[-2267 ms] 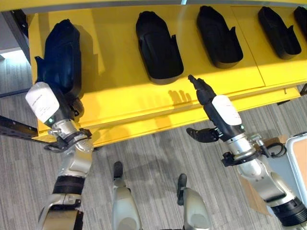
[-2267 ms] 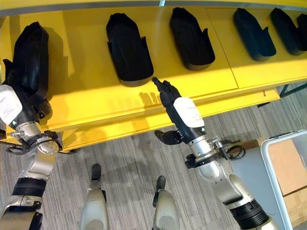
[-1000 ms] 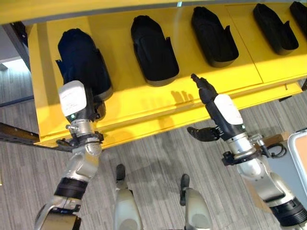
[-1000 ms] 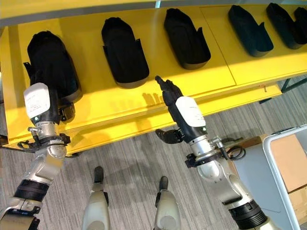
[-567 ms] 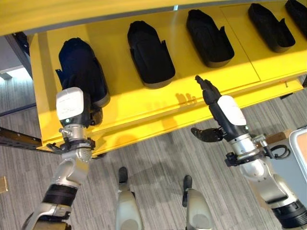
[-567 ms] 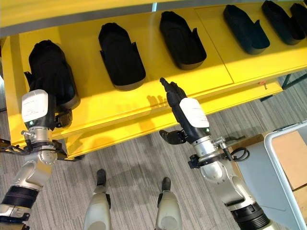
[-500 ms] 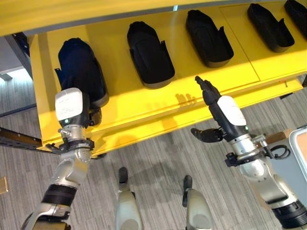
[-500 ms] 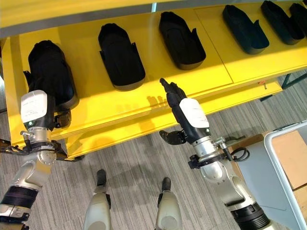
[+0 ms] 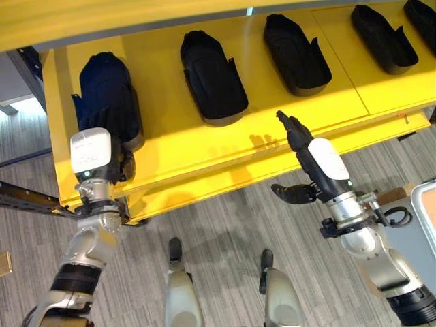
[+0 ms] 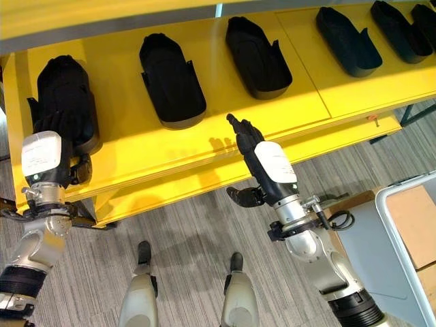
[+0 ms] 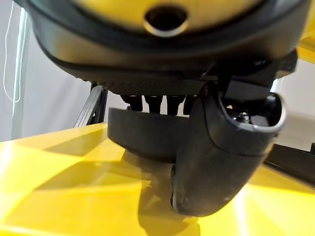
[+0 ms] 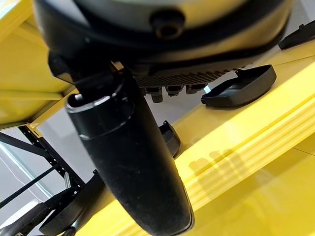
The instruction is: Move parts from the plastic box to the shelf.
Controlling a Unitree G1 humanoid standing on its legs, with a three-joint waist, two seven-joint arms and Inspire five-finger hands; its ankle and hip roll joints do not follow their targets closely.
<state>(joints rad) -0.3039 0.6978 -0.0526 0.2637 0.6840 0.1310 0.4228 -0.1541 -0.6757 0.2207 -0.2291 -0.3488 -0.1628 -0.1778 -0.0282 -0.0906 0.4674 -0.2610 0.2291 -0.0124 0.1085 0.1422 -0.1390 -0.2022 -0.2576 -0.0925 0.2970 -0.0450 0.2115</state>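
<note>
A yellow shelf [image 9: 204, 146] carries a row of black moulded parts. My left hand [image 9: 90, 151] reaches over the shelf's front edge at the far left, open over the near end of the leftmost black part [image 9: 103, 88], which lies on the shelf. In the left wrist view the fingers reach over that part's rim [image 11: 142, 132] and the thumb [image 11: 216, 157] hangs in front of it. My right hand [image 9: 300, 139] hovers at the shelf's front edge, open, with straight fingers, holding nothing. Beyond it lie other parts [image 9: 212, 78], [image 9: 296, 44].
Two more black parts [image 9: 380, 28] lie further right on the shelf. A white-rimmed container [image 10: 381, 225] with brown cardboard stands on the floor at the right. A dark metal frame bar [image 9: 27, 197] juts out below the shelf's left end.
The left hand swung the leftmost part from the shelf's left edge onto the shelf, then drew back slightly left with it. The right hand stayed where it was.
</note>
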